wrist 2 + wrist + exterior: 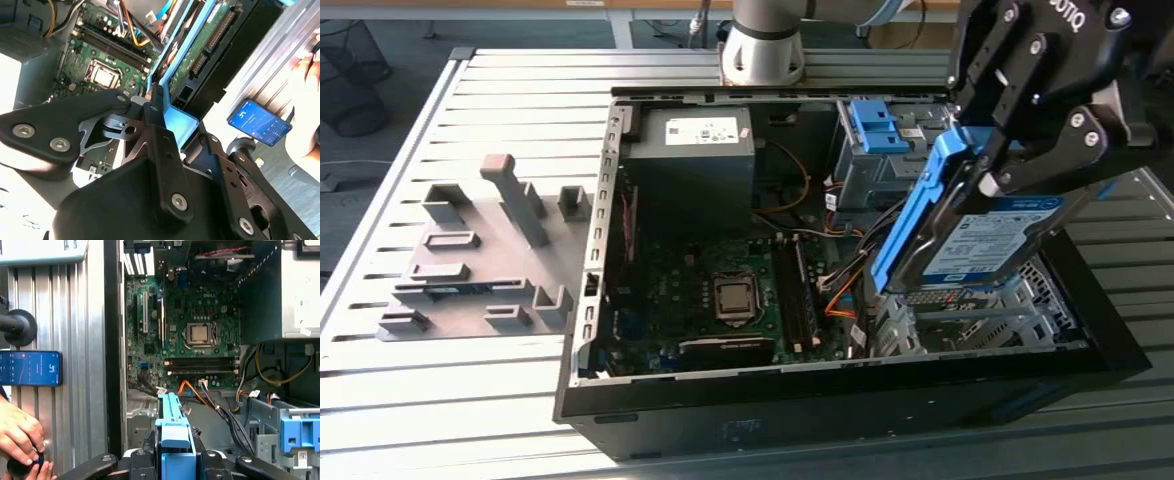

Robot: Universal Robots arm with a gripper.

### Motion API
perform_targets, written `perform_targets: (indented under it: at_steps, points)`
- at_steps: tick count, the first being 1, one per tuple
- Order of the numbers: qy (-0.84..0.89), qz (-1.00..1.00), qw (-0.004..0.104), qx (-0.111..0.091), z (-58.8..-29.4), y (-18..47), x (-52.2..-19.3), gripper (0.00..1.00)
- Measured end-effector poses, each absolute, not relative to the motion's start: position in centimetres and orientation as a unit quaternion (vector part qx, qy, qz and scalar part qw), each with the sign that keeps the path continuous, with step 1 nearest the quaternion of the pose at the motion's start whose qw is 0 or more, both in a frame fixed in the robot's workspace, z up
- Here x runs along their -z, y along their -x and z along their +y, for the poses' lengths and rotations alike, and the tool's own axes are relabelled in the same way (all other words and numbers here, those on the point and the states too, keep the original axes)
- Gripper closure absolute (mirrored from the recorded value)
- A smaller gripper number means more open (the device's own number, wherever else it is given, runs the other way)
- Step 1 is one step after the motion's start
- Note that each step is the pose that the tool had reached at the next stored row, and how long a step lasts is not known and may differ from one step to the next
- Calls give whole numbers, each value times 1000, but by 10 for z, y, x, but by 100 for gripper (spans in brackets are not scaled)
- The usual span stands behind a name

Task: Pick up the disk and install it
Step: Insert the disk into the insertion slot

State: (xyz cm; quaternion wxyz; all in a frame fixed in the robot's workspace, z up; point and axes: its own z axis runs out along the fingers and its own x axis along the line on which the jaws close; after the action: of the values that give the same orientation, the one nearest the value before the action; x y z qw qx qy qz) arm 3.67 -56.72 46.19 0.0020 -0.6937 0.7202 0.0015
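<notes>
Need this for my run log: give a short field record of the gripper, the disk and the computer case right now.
held object: disk, a flat silver rectangular hard drive with white-and-blue label and blue plastic frame
gripper: black gripper, fingers shut on the disk's upper edge
disk pose: tilted on edge, over the silver metal drive cage, not seated
case: open black computer case, green motherboard exposed
nearby: a person's hand beside a dark phone
</notes>
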Motion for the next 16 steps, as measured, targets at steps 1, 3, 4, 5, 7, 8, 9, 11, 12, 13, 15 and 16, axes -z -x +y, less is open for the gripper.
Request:
perform_targets:
  at_steps: [1,3,4,5,7,8,9,11,12,13,15,16]
  points:
    - [694,720,2,-2,-567,-40,-462,63]
    - [694,720,2,-2,-568,-46,-461,63]
    - [694,720,2,-2,-568,-49,-461,63]
    - [694,720,2,-2,-568,-51,-460,63]
    - [694,720,2,-2,-568,-54,-459,63]
    - [694,720,2,-2,-568,-56,-459,63]
    - [694,720,2,-2,-568,-57,-458,63]
    - [694,720,2,-2,-569,-58,-457,63]
    - [694,720,2,-2,-570,-58,-456,63]
    - [694,720,2,-2,-570,-58,-456,63]
    - [694,720,2,-2,-571,-60,-455,63]
    - [694,720,2,-2,-571,-61,-454,63]
